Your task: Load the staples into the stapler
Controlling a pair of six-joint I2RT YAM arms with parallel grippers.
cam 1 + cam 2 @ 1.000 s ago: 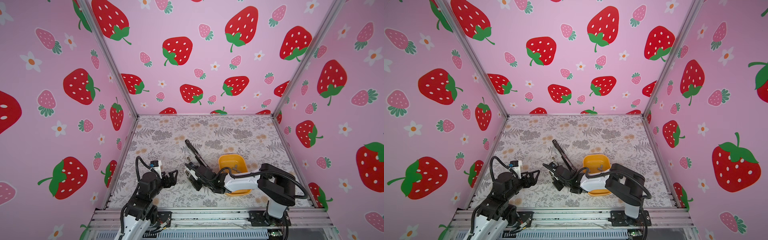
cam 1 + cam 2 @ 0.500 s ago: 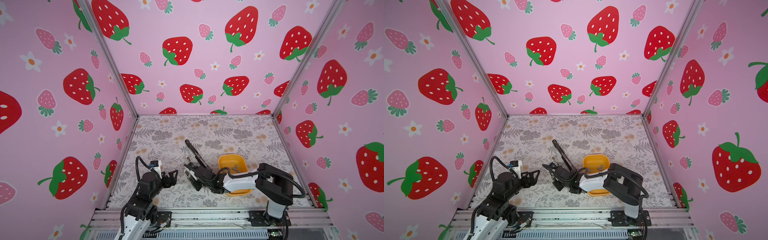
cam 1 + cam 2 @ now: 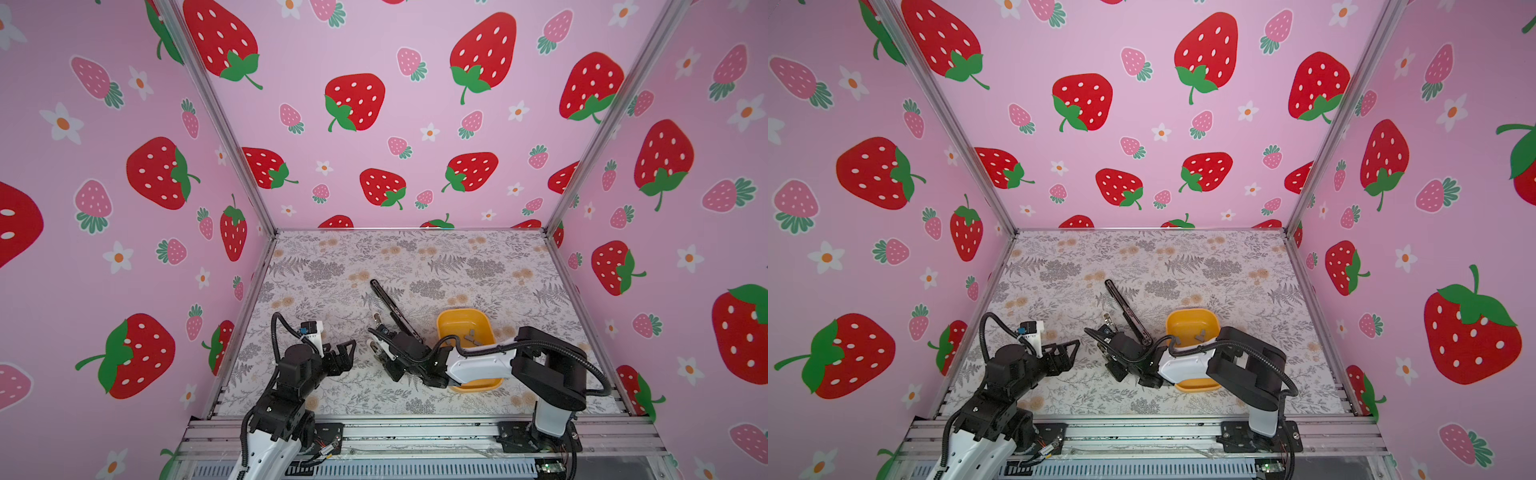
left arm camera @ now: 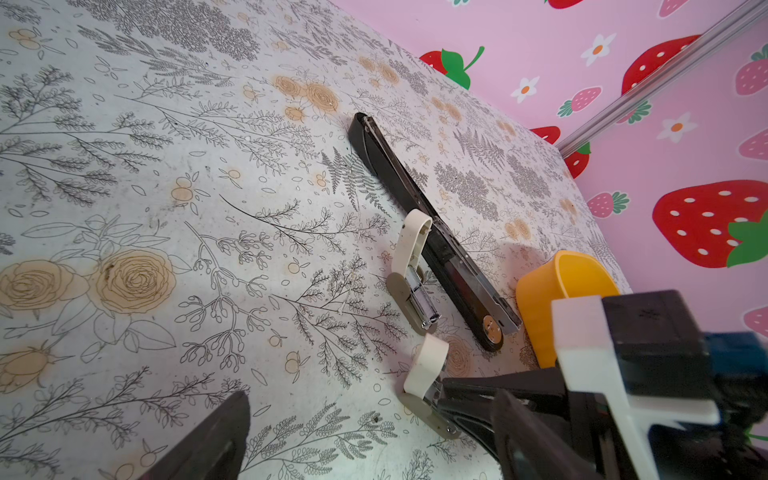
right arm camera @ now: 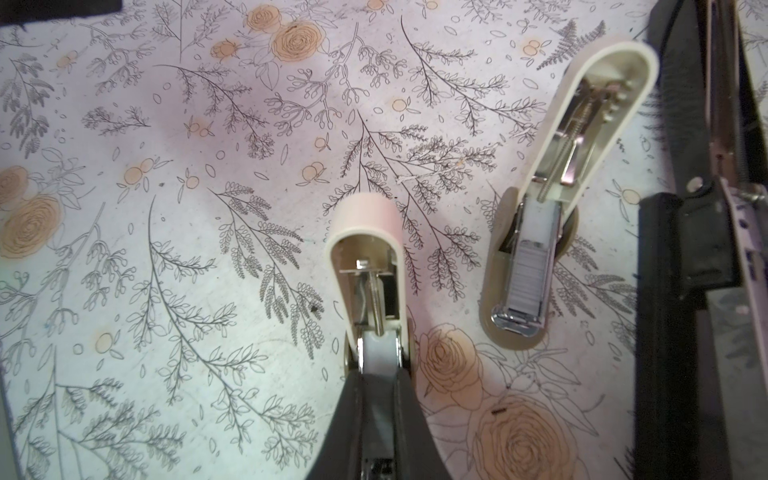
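The black stapler [image 3: 390, 307] [image 4: 415, 208] lies opened flat on the floral table. Beside it stand two small white-topped objects, both hinged open. The farther one [image 5: 582, 124] [image 4: 409, 253] has a grey block of staples [image 5: 528, 270] in its metal channel. My right gripper [image 5: 378, 382] [image 3: 380, 351] is shut on a pale grey strip of staples, low in the channel of the nearer one [image 5: 365, 257] [image 4: 428, 365]. More staples [image 3: 471, 334] lie in the yellow bin [image 3: 444, 320]. My left gripper [image 3: 347, 355] [image 4: 365, 449] hangs open and empty, left of the nearer white-topped object.
The yellow bin [image 3: 1173, 320] sits just right of the stapler, partly under my right arm. Pink strawberry walls close in the left, back and right sides. An aluminium rail [image 3: 415, 432] runs along the front edge.
My right arm has edged very slightly left. Both grippers keep the same opening, and the left arm has not moved.
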